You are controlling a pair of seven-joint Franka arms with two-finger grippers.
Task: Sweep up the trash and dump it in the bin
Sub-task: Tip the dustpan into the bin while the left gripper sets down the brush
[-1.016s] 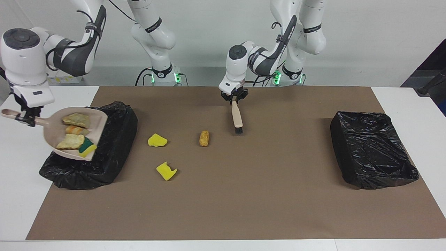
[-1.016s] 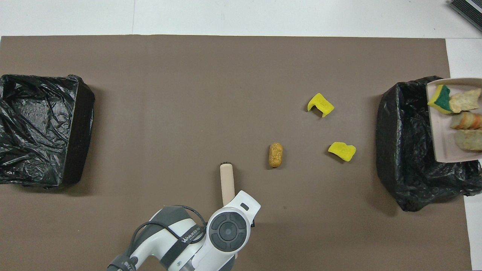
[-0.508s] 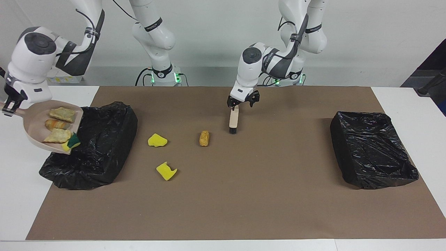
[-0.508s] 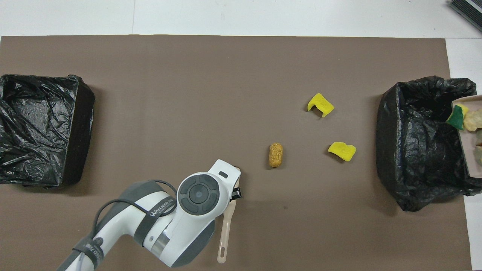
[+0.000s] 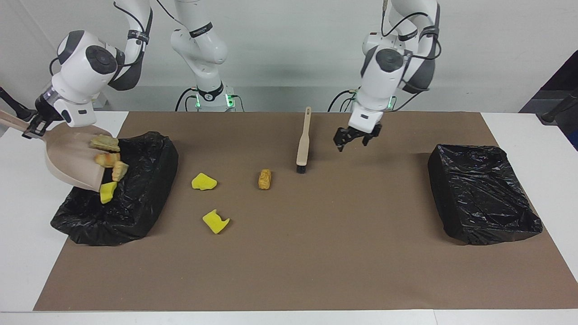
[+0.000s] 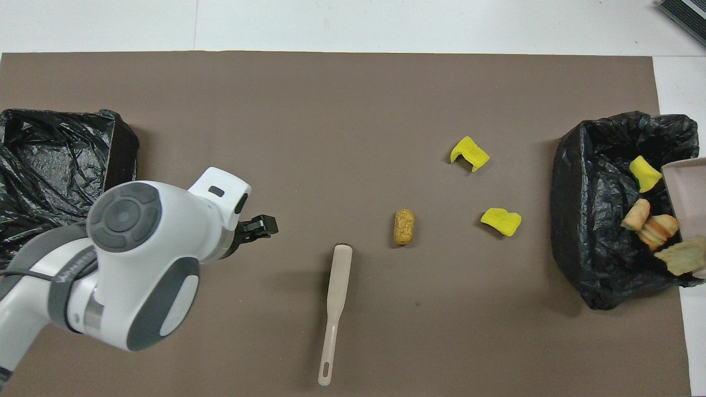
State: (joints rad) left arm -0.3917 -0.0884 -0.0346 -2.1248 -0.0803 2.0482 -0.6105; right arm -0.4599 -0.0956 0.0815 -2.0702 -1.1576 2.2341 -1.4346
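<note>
Step in hand: the dumping. The right gripper (image 5: 34,127) is clamping the handle of the beige dustpan (image 5: 72,155) and tipping it steeply over the bin (image 5: 135,198) at the right arm's end of the table.
Trash in the pan: tan bread-like chunks (image 5: 108,159) and a yellow sponge piece (image 5: 107,192) are sliding off the pan's lip into the black liner.
Trash on the mat: two yellow sponge scraps (image 5: 204,181) (image 5: 216,221) and one brown chunk (image 5: 264,179) are lying between that bin and the brush (image 5: 303,143).
Left gripper: the left gripper (image 5: 352,137) is hanging over the mat just beside the brush, fingers spread wide, holding nothing.
Brush: lying flat on the mat, bristles toward the brown chunk.
Next move, as I judge it: emptying the pan fully, then bringing it down by the three scraps; the left gripper needs to retake the brush handle to sweep them in.
</note>
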